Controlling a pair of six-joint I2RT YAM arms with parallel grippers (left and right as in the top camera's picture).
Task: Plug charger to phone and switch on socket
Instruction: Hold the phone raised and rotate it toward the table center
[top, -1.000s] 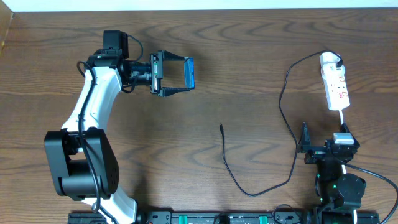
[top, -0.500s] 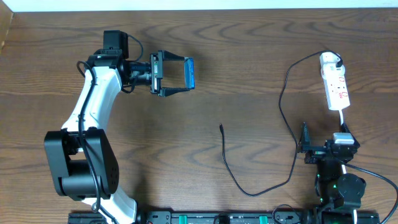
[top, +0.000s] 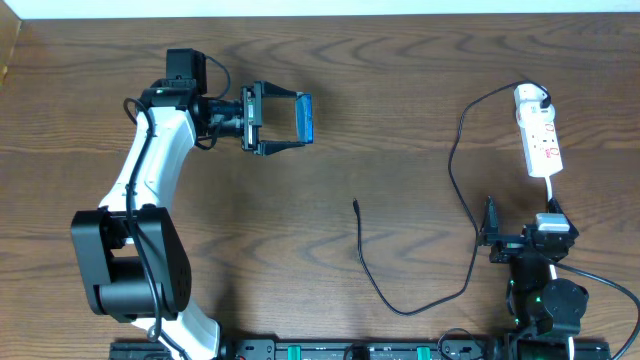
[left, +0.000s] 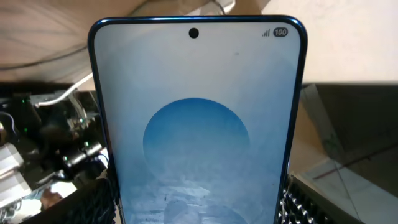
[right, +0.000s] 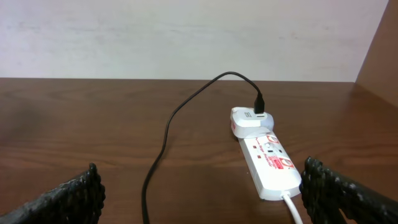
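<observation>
Phone (top: 304, 118) sits clamped in my left fingers (top: 280, 94); my right fingers (right: 68, 199) gape empty and should pinch the charger (top: 358, 230) near its free tip, squarely, off the counter (top: 250, 250).

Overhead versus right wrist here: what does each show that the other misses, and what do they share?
Overhead only: the phone, held in the left gripper, and the charger's loose free tip on the table. Right wrist only: the pale back wall face-on. Both: the socket, with the charger's white plug at one end.
</observation>
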